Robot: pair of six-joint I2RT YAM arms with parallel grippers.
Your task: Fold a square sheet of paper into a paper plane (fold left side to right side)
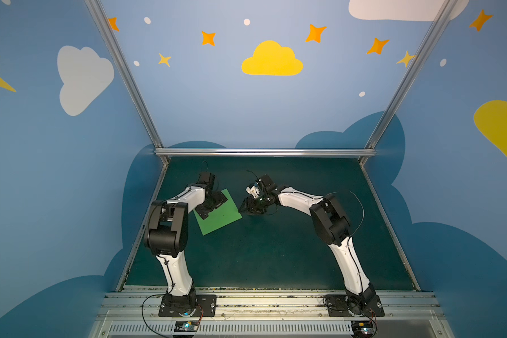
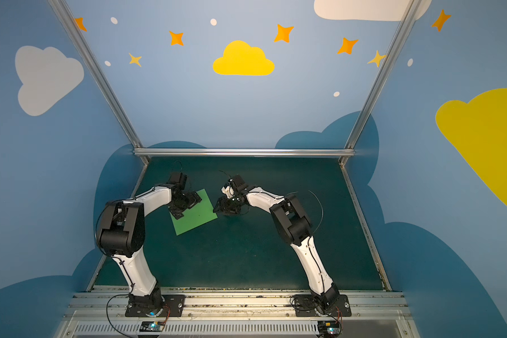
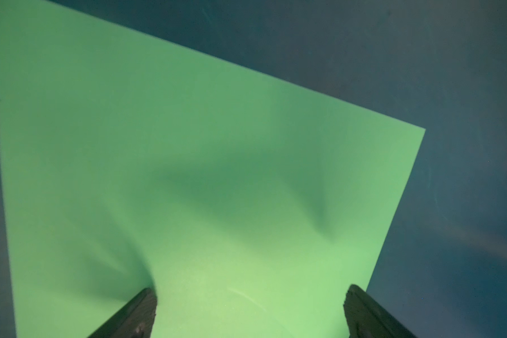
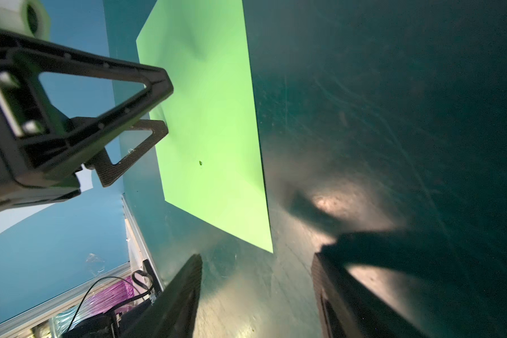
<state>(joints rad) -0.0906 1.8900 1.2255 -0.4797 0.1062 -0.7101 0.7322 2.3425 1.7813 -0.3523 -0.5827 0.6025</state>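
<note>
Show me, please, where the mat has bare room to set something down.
The near half of the mat, between the left arm and right arm, nearer than the green sheet, is bare. So is the far right corner, between the right arm and the rear rail. Crowded: left of centre, where the left gripper and right gripper meet at the sheet.

Your surface here is a dark teal-green table mat (image 1: 275, 248), and it's pretty scuffed up: in the right wrist view you can see pale scratches and swirls all over it (image 4: 363, 117). An aluminium rail (image 1: 264, 152) runs along its far edge. Lying flat on the mat is the bright green square sheet of paper (image 1: 218, 215), unfolded, sitting left of the middle and turned at an angle to the mat's edges. There's a tiny dark speck (image 4: 200, 163) on the paper, too small to tell what it is.
</note>
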